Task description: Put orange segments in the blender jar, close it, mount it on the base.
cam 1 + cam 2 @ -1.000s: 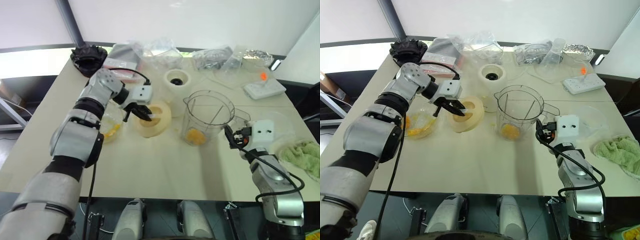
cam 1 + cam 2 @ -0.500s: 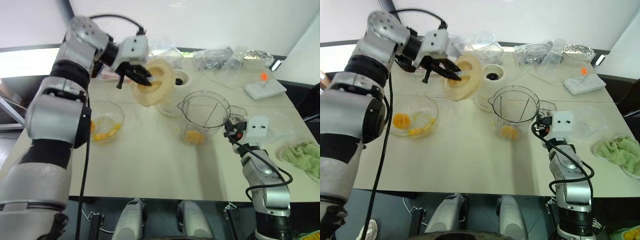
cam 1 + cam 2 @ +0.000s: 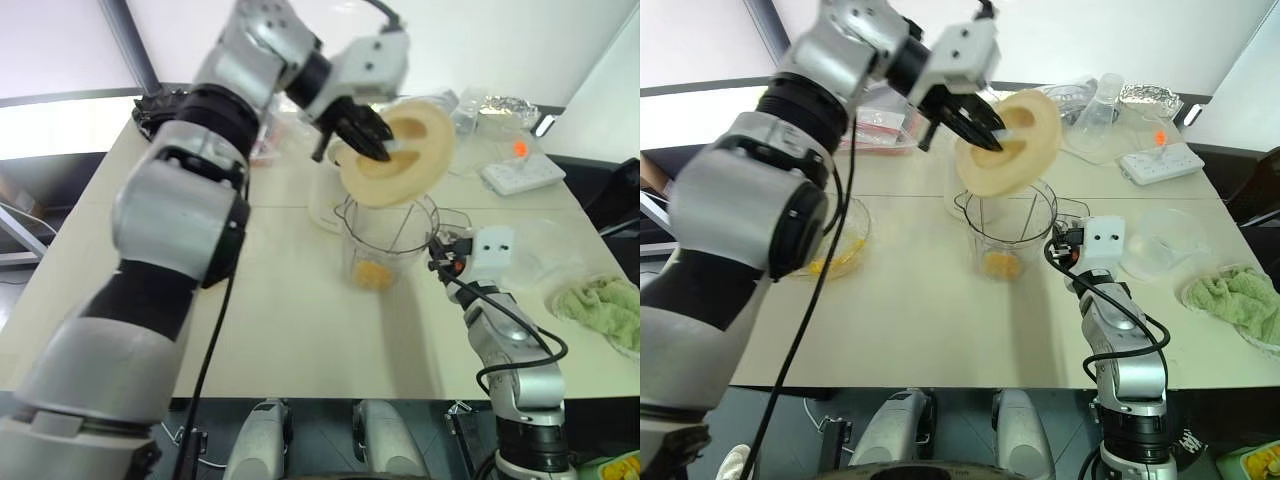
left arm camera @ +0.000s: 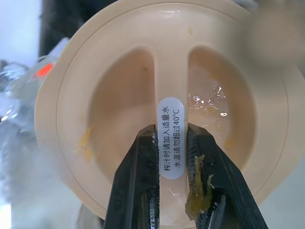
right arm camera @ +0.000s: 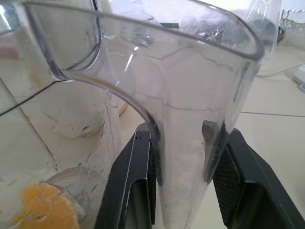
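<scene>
Sitting on the table, blender jar holding orange segments, right fingers clamped on its handle, left fingers pinching lid above.

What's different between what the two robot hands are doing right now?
The left gripper is raised above the table, pinching the cream lid by its centre ridge, while the right gripper sits lower, closed on the handle of the blender jar. The lid hangs tilted in the air; the jar stands upright on the table. Both grippers are shut on something.
</scene>
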Action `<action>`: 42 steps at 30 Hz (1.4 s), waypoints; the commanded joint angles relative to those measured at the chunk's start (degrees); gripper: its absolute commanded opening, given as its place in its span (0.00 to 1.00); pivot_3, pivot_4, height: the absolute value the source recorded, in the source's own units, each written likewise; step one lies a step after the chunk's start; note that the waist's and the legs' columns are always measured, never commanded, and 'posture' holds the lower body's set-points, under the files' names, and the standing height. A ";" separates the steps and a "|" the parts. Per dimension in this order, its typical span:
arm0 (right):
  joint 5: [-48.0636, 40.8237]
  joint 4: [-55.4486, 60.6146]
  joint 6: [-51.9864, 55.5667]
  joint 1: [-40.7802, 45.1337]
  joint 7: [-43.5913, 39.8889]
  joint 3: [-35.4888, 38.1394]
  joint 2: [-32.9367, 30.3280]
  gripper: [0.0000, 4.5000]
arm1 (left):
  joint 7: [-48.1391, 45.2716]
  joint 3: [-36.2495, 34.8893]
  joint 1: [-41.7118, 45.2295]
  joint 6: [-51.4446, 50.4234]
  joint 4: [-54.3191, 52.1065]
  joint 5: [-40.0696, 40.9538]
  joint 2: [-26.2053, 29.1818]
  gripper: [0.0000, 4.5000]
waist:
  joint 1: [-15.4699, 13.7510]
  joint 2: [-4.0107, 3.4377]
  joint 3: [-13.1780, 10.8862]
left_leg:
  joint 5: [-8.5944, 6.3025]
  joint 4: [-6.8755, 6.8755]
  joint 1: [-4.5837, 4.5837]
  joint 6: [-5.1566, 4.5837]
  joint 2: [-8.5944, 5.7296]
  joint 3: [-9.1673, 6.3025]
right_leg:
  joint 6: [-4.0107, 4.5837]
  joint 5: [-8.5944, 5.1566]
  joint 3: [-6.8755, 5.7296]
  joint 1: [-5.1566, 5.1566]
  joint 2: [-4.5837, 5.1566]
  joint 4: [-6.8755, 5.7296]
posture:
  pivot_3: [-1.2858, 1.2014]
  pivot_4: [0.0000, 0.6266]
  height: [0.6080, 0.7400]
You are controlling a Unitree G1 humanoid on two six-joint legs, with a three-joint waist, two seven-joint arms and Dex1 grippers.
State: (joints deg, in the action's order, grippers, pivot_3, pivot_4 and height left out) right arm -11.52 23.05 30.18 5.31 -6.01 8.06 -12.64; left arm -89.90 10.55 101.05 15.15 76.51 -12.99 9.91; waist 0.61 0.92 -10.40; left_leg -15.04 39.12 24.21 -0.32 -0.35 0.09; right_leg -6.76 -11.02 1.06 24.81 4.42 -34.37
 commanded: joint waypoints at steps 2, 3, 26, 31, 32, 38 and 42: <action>-0.70 6.62 0.56 -1.26 -0.24 -0.28 0.14 0.23 | -0.09 1.14 -0.43 -0.81 0.17 -1.29 -2.64 0.05 | 0.10 0.00 0.00 | 0.00 0.00 0.00 0.00 0.00 -0.01 | -0.01 0.00 0.00 0.01 0.00 -0.01 | 0.52 0.24 1.00; -0.64 7.25 0.80 -1.71 -0.34 -0.55 0.12 0.23 | -0.59 1.15 -0.54 -1.32 0.23 -1.24 -3.28 0.05 | 0.17 0.00 0.00 | 0.00 0.00 0.01 0.00 0.00 -0.01 | -0.01 0.00 0.01 0.03 0.00 -0.02 | 0.52 0.24 1.00; 0.74 9.14 0.47 -4.13 0.88 0.41 -0.06 0.23 | -2.60 14.21 -4.80 2.13 1.75 -0.42 -6.21 0.05 | -0.30 -0.02 0.02 | 0.00 0.06 -0.11 0.00 0.01 -0.08 | 0.20 -0.11 0.02 -0.09 0.01 -0.09 | 0.52 0.24 1.00; 0.87 9.68 0.53 -4.76 1.39 0.36 0.08 0.23 | -2.60 18.25 -5.71 2.34 2.26 -0.60 -7.15 0.05 | -0.31 -0.02 0.10 | 0.00 0.06 -0.38 0.00 0.04 -0.21 | 0.21 -0.13 0.02 -0.38 0.03 0.01 | 0.52 0.24 1.00; 0.88 9.79 0.57 -4.79 1.53 0.34 0.17 0.23 | -2.60 18.89 -5.96 2.64 2.26 -1.01 -7.34 0.05 | -0.30 -0.02 0.10 | 0.00 0.06 -0.44 0.00 0.05 -0.22 | 0.21 -0.13 0.02 -0.43 0.03 0.02 | 0.52 0.24 1.00; 1.20 10.71 0.69 -5.24 2.55 -0.14 0.73 0.23 | -2.60 22.47 -7.33 3.36 2.64 -3.21 -8.67 0.05 | -0.28 -0.03 0.22 | -0.01 0.05 -0.78 0.00 0.16 -0.28 | 0.20 -0.16 0.02 -0.80 0.06 0.08 | 0.52 0.24 1.00; 1.81 12.33 0.85 -6.79 3.63 -0.39 1.45 0.23 | -2.60 25.23 -8.42 4.09 2.79 -5.51 -9.07 0.05 | -0.40 -0.09 0.65 | -0.02 0.05 -0.87 0.00 0.14 -0.33 | 0.12 -0.22 -0.01 -1.00 0.11 0.22 | 0.52 0.24 1.00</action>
State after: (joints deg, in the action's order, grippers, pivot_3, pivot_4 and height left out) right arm -9.69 30.24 32.33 -1.81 -2.93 6.63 -11.43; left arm -92.33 30.80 96.89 18.42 76.59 -13.27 1.92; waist 0.22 0.82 -9.75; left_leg -15.05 39.17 23.34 -0.31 -0.23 -0.28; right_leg -6.71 -11.29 1.04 23.77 4.56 -34.13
